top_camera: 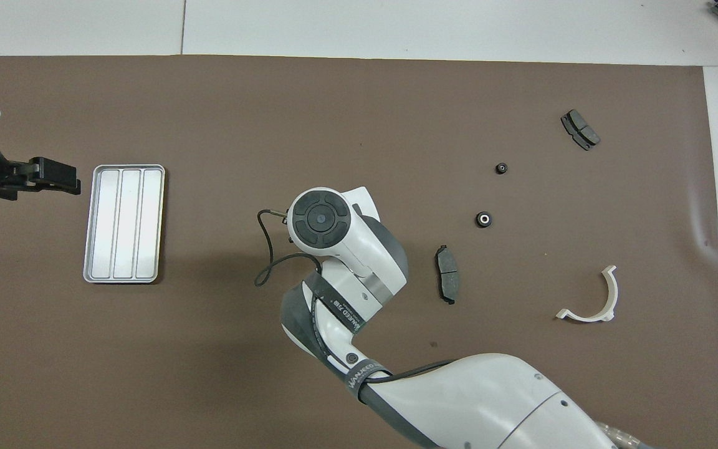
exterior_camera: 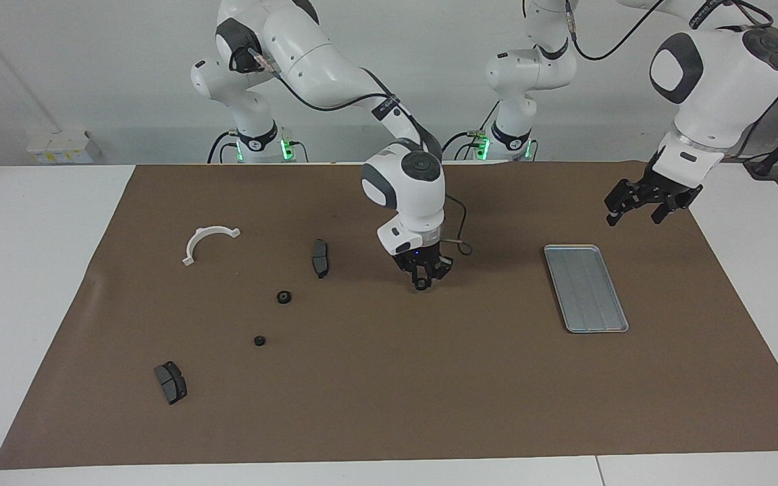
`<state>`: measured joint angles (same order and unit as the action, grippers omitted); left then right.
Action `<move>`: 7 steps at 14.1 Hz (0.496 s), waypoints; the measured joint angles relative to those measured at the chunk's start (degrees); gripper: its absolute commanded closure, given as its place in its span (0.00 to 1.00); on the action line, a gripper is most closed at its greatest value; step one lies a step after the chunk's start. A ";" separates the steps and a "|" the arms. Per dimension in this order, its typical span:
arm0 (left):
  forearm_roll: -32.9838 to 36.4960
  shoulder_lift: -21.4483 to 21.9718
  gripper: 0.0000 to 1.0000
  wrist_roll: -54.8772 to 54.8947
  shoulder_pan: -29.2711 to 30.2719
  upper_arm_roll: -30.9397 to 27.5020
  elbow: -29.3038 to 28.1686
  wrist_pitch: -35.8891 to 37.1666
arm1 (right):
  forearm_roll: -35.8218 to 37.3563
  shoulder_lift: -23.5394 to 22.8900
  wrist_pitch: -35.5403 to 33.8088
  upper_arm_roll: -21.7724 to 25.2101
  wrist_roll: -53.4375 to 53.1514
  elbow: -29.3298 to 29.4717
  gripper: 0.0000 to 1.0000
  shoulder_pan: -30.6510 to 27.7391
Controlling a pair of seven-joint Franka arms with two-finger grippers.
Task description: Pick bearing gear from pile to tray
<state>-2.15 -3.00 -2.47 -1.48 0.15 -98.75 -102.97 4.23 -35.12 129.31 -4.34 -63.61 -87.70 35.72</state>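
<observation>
While the tray (exterior_camera: 585, 287) lies bare, right gripper (exterior_camera: 422, 281) hovers low mid-mat, grip uncertain; left gripper (exterior_camera: 644, 206) waits open-jawed, two gears (exterior_camera: 283, 297) left.

A white table (exterior_camera: 38, 283) carries a brown mat (exterior_camera: 389, 391); on it lie the tray (exterior_camera: 585, 288), two gears (exterior_camera: 283, 297), two brake pads (exterior_camera: 171, 382) and a white bracket (exterior_camera: 208, 241).

Two glossy white jointed arms (exterior_camera: 335, 54) wearing dark grey joint caps, trailing black cables (bases glowing green).
</observation>
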 measured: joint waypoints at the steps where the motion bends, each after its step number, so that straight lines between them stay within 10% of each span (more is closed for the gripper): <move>1: 0.00 -0.64 0.00 -1.67 -1.07 0.04 0.00 -0.28 | 0.00 0.01 0.00 0.20 -0.01 0.02 0.12 -0.01; 7: 0.00 -5.44 0.00 -14.82 -8.42 0.30 -0.08 -7.52 | 0.68 5.66 -0.23 1.30 2.89 -1.95 0.00 -5.27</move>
<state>-2.15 -8.44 -17.29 -9.91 0.45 -98.83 -110.49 4.90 -29.46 129.08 -3.04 -60.73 -89.65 30.45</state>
